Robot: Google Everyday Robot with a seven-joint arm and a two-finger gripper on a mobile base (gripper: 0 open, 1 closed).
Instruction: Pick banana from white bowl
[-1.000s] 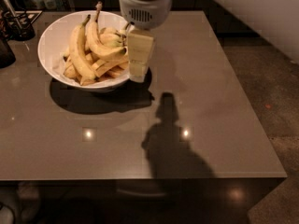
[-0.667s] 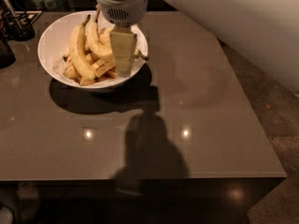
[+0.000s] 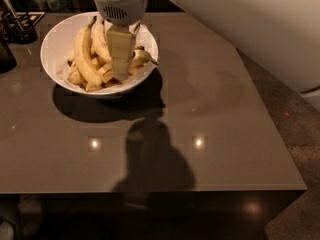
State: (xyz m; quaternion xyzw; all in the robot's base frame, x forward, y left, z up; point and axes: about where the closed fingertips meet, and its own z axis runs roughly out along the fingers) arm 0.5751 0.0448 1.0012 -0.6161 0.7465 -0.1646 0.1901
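Note:
The white bowl [image 3: 59,38] stands at the table's far left and holds a bunch of yellow bananas [image 3: 85,59]. My gripper [image 3: 120,66] hangs from above over the right half of the bowl. Its pale fingers hang above the bananas. The gripper's body hides some of the fruit behind it.
The bowl sits on a brown glossy table [image 3: 200,114] with its front edge near the bottom and its right edge slanting away. A dark holder with utensils [image 3: 17,21] stands at the far left corner. My white arm [image 3: 250,24] crosses the upper right.
The gripper has moved left, from the bowl's right rim to over the bananas.

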